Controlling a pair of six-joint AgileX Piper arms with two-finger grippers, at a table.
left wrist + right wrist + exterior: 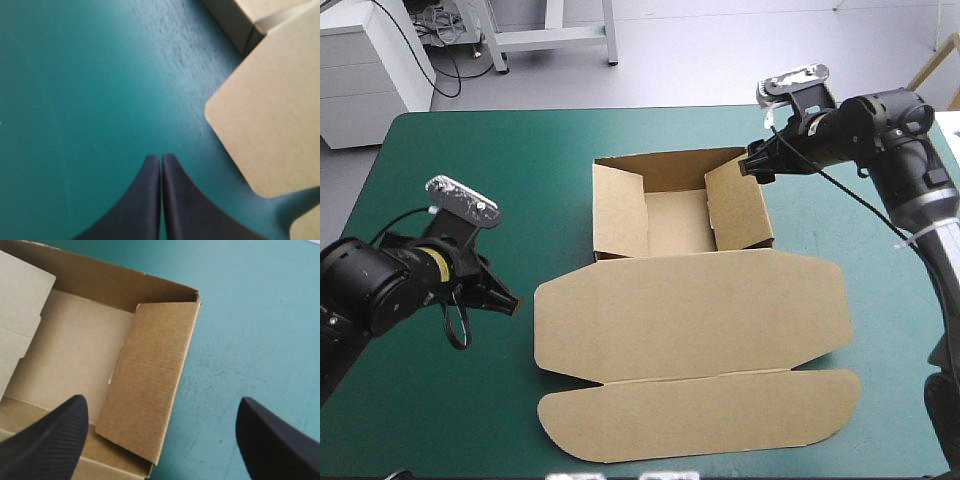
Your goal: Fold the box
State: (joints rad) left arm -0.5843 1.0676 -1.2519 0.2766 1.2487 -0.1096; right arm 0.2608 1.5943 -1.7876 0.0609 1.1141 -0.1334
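The brown box (676, 222) lies mid-table as an open tray, its back wall up and both side flaps leaning inward. Its lid (690, 310) lies flat toward the near edge, with a tuck flap (700, 415) beyond a crease. My left gripper (508, 302) is shut and high over the cover, just left of the lid's rounded corner (265, 125). My right gripper (752, 166) hovers open above the tray's far right corner. The right side flap (150, 385) lies below and between its fingers, which hold nothing.
Teal-green cover (470, 180) stretches from my left gripper to the table's left and far edges. A narrower strip of cover (840, 210) runs between the tray's right wall and the table's right edge.
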